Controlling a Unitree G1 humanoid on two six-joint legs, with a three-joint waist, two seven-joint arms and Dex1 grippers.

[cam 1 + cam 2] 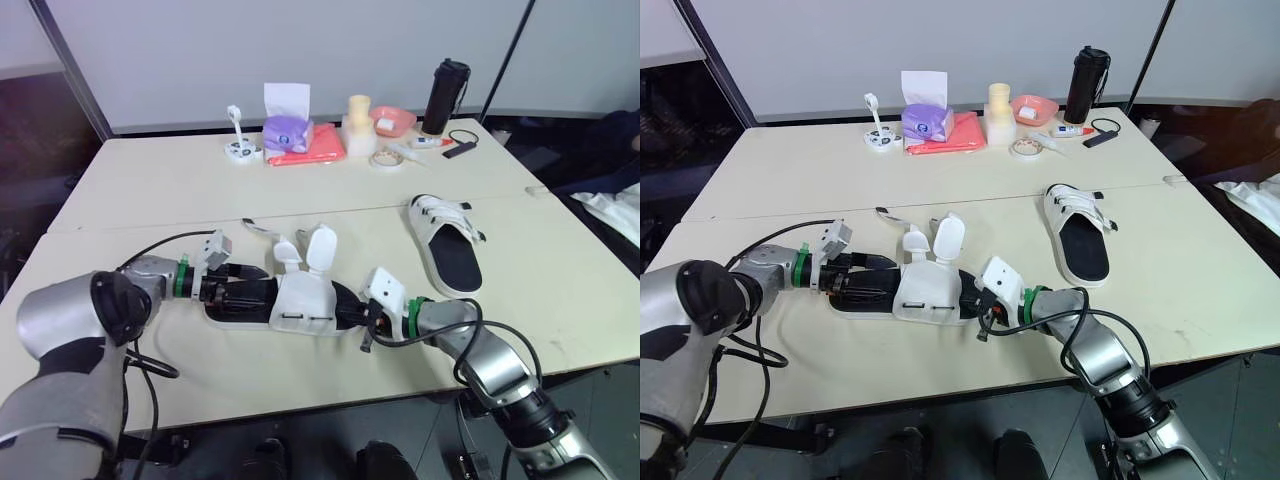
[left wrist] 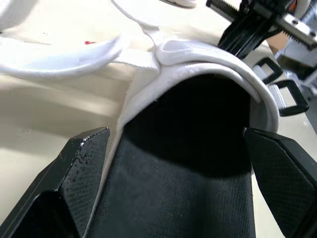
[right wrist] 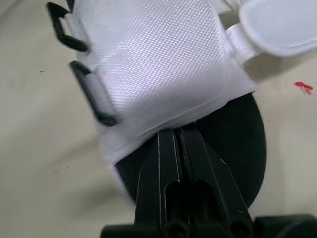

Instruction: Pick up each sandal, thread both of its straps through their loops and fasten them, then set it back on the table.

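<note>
At front of surface [image 1: 150, 180], unfastened sandal [image 1: 300, 300] lies crosswise, long axis left-right between both pincers. Left pincer [image 1: 232, 292] wide, straddling one end of footbed. Right pincer [image 1: 352, 312] narrow, tips at opposite edge of white upper. Straps [image 1: 320, 245] loose, on far side.

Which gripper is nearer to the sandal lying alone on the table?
Right. The right gripper is at the open sandal's end closest to the lone sandal; the left gripper is at its opposite end, farther off.
</note>
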